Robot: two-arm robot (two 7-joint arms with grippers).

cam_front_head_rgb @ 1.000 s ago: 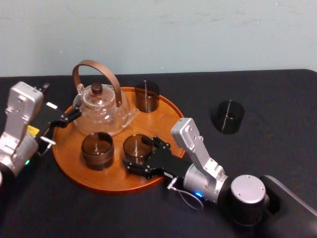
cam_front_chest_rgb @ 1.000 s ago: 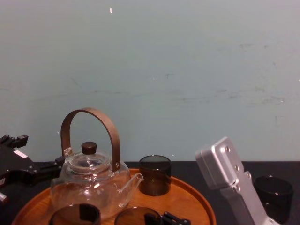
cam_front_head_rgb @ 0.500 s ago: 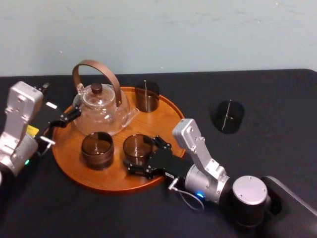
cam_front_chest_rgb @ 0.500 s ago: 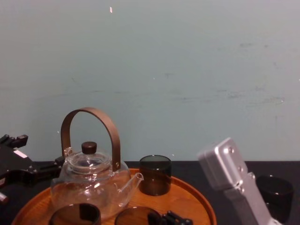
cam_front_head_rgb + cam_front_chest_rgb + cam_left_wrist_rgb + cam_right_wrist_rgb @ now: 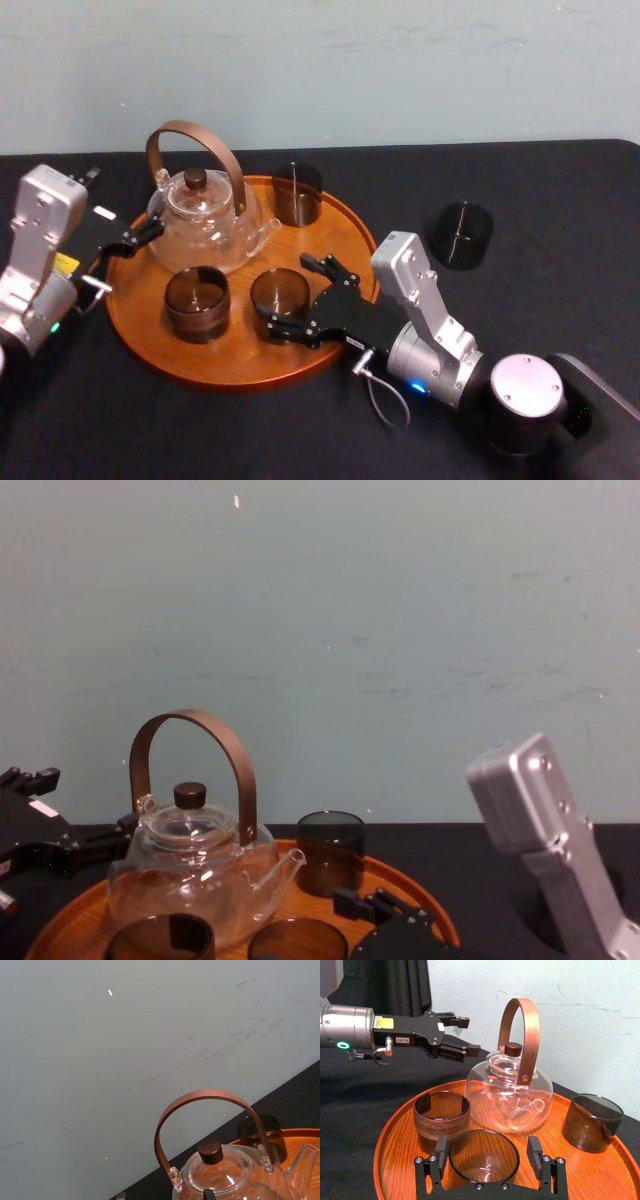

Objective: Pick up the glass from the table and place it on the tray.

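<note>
- Right gripper has let go and backed off slightly; its fingers are apart, flanking the glass without touching
- Glass stands on the tray's near side, so placement looks done
- Left gripper idles beside the tray, fingers apart

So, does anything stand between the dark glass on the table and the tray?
Nothing visible does. The dark glass stands alone on the table; bare black tabletop lies between it and the tray rim.
</note>
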